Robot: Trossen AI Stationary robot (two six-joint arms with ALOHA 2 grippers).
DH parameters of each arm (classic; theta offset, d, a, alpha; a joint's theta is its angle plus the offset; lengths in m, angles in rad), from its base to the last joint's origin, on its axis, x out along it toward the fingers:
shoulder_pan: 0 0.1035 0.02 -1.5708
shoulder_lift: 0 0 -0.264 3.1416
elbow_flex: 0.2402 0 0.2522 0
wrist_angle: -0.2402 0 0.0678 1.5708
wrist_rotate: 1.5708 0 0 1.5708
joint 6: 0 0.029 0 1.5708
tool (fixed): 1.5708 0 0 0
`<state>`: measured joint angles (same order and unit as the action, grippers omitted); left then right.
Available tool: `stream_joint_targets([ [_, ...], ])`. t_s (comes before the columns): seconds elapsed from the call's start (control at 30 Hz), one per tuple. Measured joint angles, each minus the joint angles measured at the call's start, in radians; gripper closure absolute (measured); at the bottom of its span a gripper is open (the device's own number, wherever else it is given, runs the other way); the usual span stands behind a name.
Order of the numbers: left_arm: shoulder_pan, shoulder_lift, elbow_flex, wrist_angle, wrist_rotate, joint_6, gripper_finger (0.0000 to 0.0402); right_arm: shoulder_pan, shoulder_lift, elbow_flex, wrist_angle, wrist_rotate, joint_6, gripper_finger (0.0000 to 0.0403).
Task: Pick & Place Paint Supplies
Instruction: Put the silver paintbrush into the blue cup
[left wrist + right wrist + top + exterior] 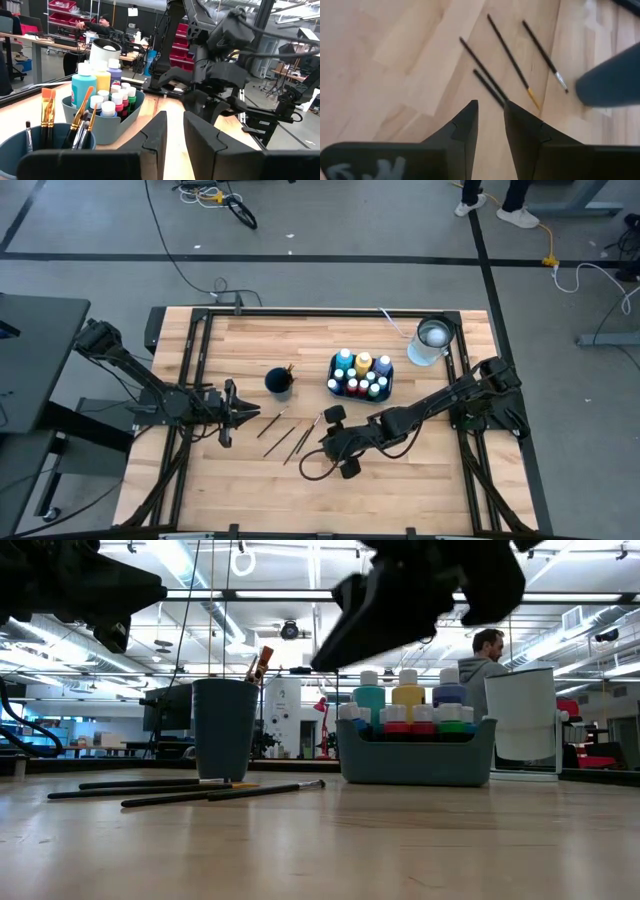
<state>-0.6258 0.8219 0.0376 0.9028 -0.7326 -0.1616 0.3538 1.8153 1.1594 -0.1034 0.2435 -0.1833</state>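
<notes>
The right tool, its fingers a narrow slot apart and holding nothing, is poised over four loose paintbrushes lying on the tabletop. The left tool, likewise slightly parted and empty, hangs at the far side of the same brushes. The step in hand is judged to be the pickup of one brush. It would be done best if a single handle were straddled squarely, well clear of its neighbours, and the fingers lowered right to the wood before being closed.

Beyond the brushes stand a dark cup already holding brushes and a bin packed with capped paint bottles.

From overhead only the layout is given. The gap between the fingers and the spacing of the handles are shown by the right wrist view. That the brushes lie flat is shown by the low view.
</notes>
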Motion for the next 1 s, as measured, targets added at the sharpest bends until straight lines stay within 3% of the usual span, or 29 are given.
stream_joint_targets([
  [0.53,0.0,0.0,0.0,0.0,-0.016,0.0,0.0329,-0.058,0.002,-0.1,0.115,-0.088,0.02,0.0224],
  [1.0,0.0,0.002,0.0,0.003,-0.017,-0.01,0.0329,-0.181,0.09,-0.102,0.219,-0.203,0.044,0.022],
])
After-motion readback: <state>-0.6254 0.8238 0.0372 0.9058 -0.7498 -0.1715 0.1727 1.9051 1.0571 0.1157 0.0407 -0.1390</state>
